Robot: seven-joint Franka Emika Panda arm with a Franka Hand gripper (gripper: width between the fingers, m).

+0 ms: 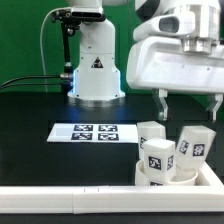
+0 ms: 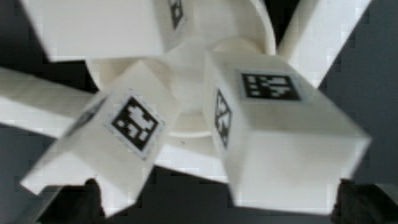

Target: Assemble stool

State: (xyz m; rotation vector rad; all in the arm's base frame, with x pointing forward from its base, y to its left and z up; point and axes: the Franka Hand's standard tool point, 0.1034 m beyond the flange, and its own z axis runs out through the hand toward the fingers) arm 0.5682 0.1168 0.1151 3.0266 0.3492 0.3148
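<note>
The white stool stands upside down at the exterior view's right, near the front wall. Its round seat (image 1: 170, 180) lies flat, and three chunky tagged legs (image 1: 196, 145) stick up from it. My gripper (image 1: 189, 113) hangs open just above the legs and holds nothing. In the wrist view the legs (image 2: 267, 110) fill the frame and splay out from the seat (image 2: 157, 75). My dark fingertips (image 2: 64, 200) show at the two lower corners, wide apart, with the gripper (image 2: 217, 205) empty.
The marker board (image 1: 85, 132) lies flat on the black table in front of the robot base (image 1: 95, 70). A white wall (image 1: 60, 198) runs along the front edge, and the stool sits against it.
</note>
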